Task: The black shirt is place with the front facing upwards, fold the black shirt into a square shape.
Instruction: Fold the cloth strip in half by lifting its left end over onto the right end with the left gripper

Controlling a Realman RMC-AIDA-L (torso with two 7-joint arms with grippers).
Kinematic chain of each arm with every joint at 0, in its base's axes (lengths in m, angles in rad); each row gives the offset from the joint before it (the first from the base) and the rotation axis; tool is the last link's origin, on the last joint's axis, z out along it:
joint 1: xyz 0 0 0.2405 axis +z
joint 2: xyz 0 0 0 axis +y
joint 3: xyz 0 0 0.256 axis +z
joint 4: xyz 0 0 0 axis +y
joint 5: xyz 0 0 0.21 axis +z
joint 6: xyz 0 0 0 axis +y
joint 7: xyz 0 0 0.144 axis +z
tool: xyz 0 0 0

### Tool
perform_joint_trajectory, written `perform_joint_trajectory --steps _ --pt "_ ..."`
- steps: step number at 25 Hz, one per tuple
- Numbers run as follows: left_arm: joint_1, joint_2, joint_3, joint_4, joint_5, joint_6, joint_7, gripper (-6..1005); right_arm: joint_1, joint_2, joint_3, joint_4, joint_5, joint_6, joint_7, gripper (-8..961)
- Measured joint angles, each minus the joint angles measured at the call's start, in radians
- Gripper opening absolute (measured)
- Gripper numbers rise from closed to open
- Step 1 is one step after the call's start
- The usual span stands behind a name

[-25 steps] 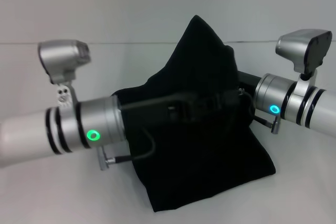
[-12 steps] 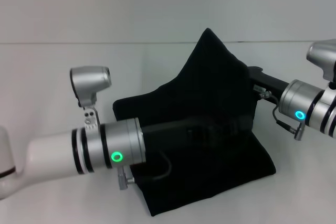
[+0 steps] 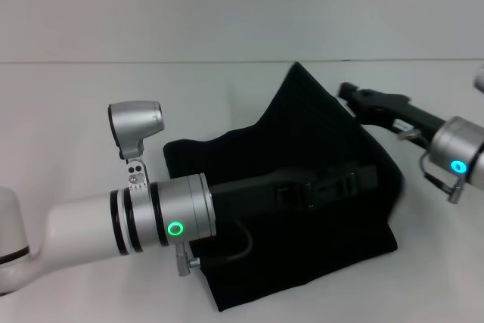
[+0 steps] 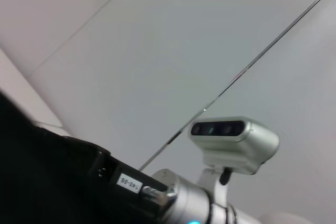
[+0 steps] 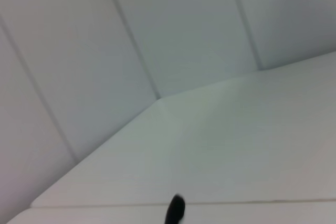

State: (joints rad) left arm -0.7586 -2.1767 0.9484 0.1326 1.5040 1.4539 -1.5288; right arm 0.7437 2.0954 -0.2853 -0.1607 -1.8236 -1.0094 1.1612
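2 grippers: left gripper [image 3: 363, 179] opens over the black shirt [image 3: 302, 247]; right gripper [image 3: 355, 96], nearly shut, beside its peak.

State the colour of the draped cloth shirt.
Plain black cloth shirt, no lettering showing; clearest in the head view.

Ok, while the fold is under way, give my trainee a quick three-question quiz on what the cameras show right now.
1. True or false: the black shirt lies completely flat on the table.
2. Which gripper reaches across the front of the shirt in the head view? A) the left gripper B) the right gripper C) neither
3. Fill in: the right gripper is at the shirt's far ___ edge (robot's left or right).

Key: 1. False, part of the shirt rises to a peak at the far side. 2. A. 3. right.
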Motion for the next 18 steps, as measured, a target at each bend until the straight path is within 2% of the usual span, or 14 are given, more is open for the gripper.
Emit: perform_joint_trajectory --steps 3,8,11,16,18 --pt "0.002 0.0 0.0 0.004 -0.003 0.05 0.0 211 -0.029 -0.002 0.0 -0.026 0.037 -0.005 0.0 45" --pt "0.013 0.004 -0.012 0.033 -0.01 0.173 -0.008 507 -0.087 -0.005 0.0 -0.078 0.108 -0.03 0.0 48" --pt "0.048 0.009 -0.034 0.074 -0.016 0.208 -0.009 683 -0.14 -0.006 0.0 -0.107 0.153 -0.134 0.0 49" --pt "0.143 0.008 -0.068 0.17 -0.014 0.12 0.016 785 -0.209 -0.01 -0.01 -0.121 0.146 -0.35 0.012 51" --pt "0.162 0.009 -0.078 0.177 -0.01 0.077 0.042 780 -0.236 -0.01 -0.014 -0.121 0.13 -0.401 -0.007 52"
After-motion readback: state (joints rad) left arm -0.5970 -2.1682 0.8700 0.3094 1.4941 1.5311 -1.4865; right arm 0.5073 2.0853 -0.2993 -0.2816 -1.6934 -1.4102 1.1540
